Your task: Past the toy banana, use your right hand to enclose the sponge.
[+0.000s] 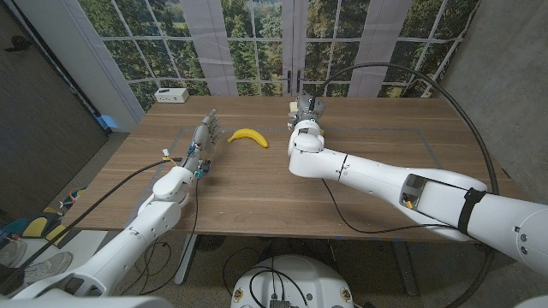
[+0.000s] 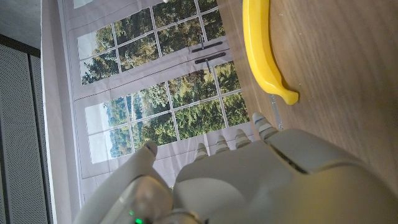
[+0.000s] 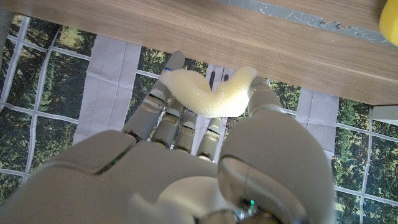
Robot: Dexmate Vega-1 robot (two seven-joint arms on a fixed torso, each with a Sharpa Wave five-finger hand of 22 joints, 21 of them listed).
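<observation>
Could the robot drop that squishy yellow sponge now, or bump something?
It might. The right hand holds the sponge only by its fingers, and the sponge is bent and sticking out past them, so it could slip free. The hand is also near the far edge of the table, so a dropped sponge could fall off. The banana lies close beside that arm and could get nudged.

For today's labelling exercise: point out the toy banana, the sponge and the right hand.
toy banana (image 1: 248, 136), head view, middle of its curve.
sponge (image 3: 211, 99), right wrist view, middle of the bent strip.
right hand (image 1: 305, 113), head view, back of the hand.
</observation>
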